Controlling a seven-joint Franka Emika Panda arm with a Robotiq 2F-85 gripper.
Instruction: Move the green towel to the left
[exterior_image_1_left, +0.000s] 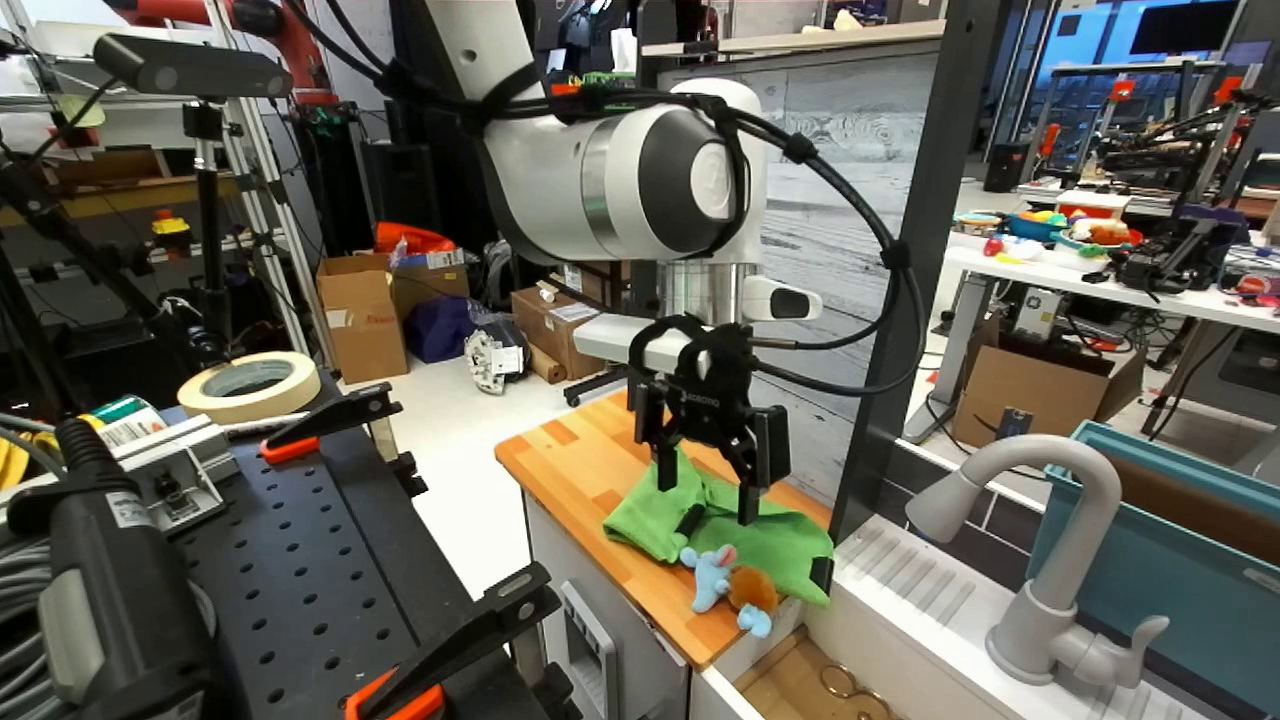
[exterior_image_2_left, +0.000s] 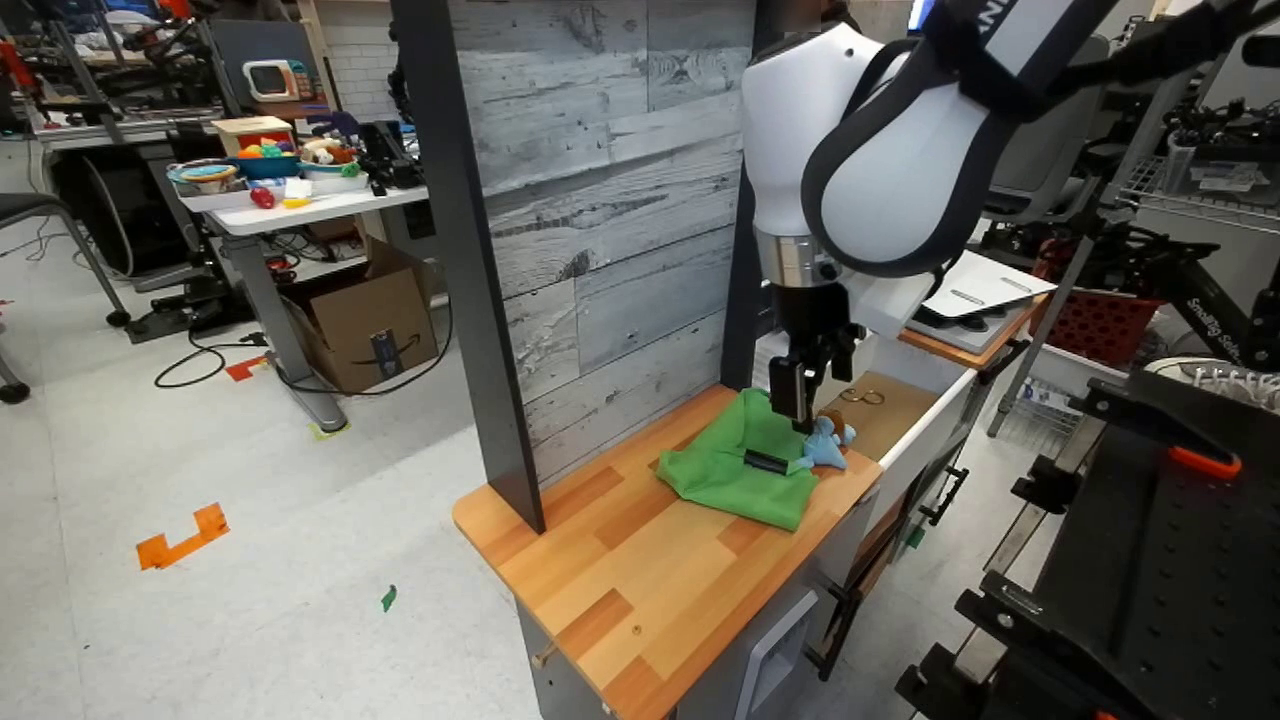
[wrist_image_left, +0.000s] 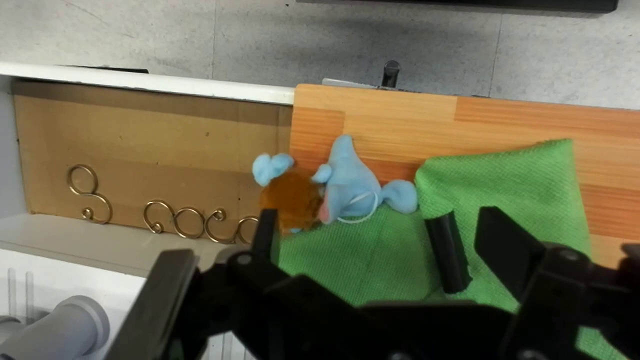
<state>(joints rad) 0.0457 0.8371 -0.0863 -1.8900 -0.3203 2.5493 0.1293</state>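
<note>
The green towel (exterior_image_1_left: 780, 545) lies crumpled and partly folded on the wooden counter (exterior_image_1_left: 570, 450), with black strips on it. It also shows in an exterior view (exterior_image_2_left: 720, 465) and the wrist view (wrist_image_left: 345, 265). My gripper (exterior_image_1_left: 707, 503) points down above the towel, with its fingers wide apart and nothing between them. In the wrist view, the gripper (wrist_image_left: 378, 220) has one finger by the plush toy's side and one over the towel past a black strip. Whether the fingertips touch the cloth is unclear. Part of the towel is hidden under the gripper.
A blue and brown plush toy (wrist_image_left: 350, 175) lies against the towel's edge at the counter's end. An open drawer (wrist_image_left: 165, 135) with gold wire rings (wrist_image_left: 187, 222) adjoins the counter. A grey faucet (exterior_image_1_left: 1050, 560) and a wood-plank panel (exterior_image_2_left: 610, 220) stand nearby.
</note>
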